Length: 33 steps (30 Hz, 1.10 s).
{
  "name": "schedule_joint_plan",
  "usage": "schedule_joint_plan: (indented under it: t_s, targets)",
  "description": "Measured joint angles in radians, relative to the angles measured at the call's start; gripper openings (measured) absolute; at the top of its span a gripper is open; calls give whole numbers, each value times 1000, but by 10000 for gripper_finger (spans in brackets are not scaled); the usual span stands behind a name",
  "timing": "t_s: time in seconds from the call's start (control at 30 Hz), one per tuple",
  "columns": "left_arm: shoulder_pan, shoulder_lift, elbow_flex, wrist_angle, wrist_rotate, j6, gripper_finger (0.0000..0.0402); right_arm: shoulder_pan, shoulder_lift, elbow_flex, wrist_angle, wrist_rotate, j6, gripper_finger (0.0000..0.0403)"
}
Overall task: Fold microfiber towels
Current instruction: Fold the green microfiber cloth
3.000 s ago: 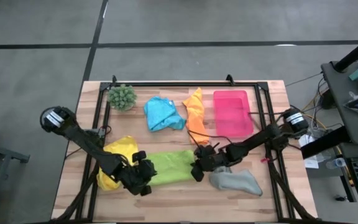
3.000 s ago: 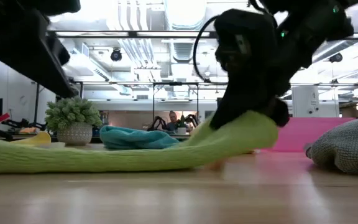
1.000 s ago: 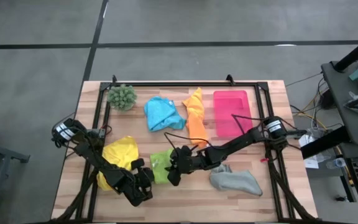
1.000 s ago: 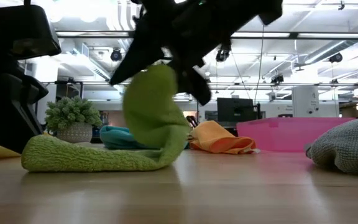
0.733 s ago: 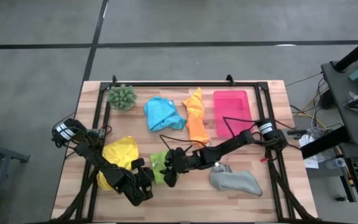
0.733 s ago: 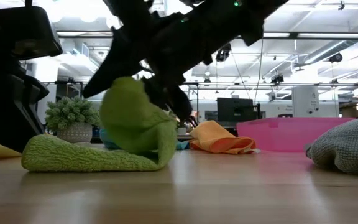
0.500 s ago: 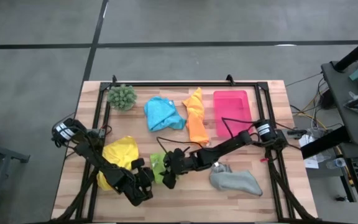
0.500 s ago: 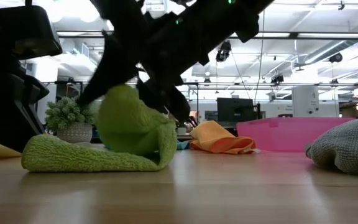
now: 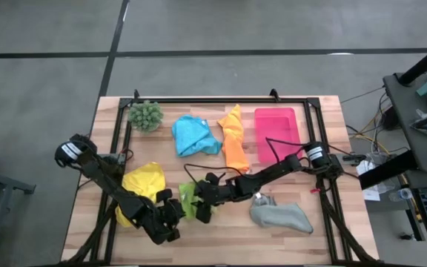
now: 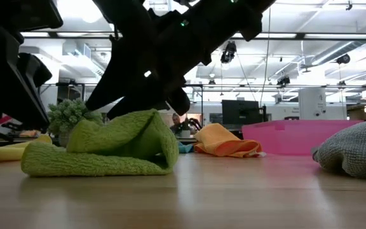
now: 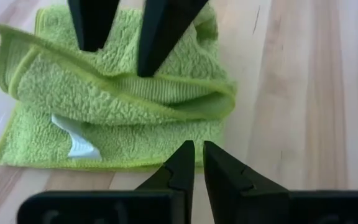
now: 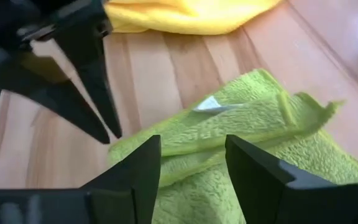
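From above, the lime green towel [image 9: 187,199] is lying folded into a small wad near the front of the wooden table [image 9: 325,119], squeezed between the left gripper [image 9: 170,213] and the right gripper [image 9: 202,209], with the yellow towel [image 9: 142,182] just beside it on the left arm's side. The blue towel [image 9: 193,136] and orange towel [image 9: 233,136] are sitting crumpled farther back, the pink tray [image 9: 276,133] is lying beside the orange one, the grey towel [image 9: 280,216] is slumping near the front on the right arm's side, and the spiky green plant [image 9: 145,115] is standing at the far corner. From table height, the lime green towel [image 10: 100,152] is showing as a doubled, looped roll with its upper layer bulging, the dark arms crossing above it. In the left wrist view, the left gripper [image 11: 197,163] is holding its fingers pressed together at the towel's near edge, empty, while a small white tag [image 11: 76,140] is showing on the fuzzy cloth, its writing too small to read. In the right wrist view, the right gripper [image 12: 191,163] is hovering spread over the towel [image 12: 247,155], pinching nothing, and the white tag [image 12: 211,103] is peeking from the fold.
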Motion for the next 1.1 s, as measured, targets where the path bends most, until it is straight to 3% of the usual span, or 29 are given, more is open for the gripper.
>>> schedule_joint_plan:
  t_s: [0.23,0.47,0.6,0.87,1.1]
  targets:
    - [1,-2,2,24,-2,6,19,30,-82,-9,-68,10,-164,151]
    - [3,15,3,157,21,27,26,79,-169,-97,-135,107,-298,132]
    - [3,16,9,164,23,37,55,97,-196,-167,-131,120,-302,122]
    - [9,80,7,185,-47,6,155,114,-197,-279,2,138,-264,106]
    - [21,149,20,256,-125,-31,166,118,-197,-348,196,138,-264,93]
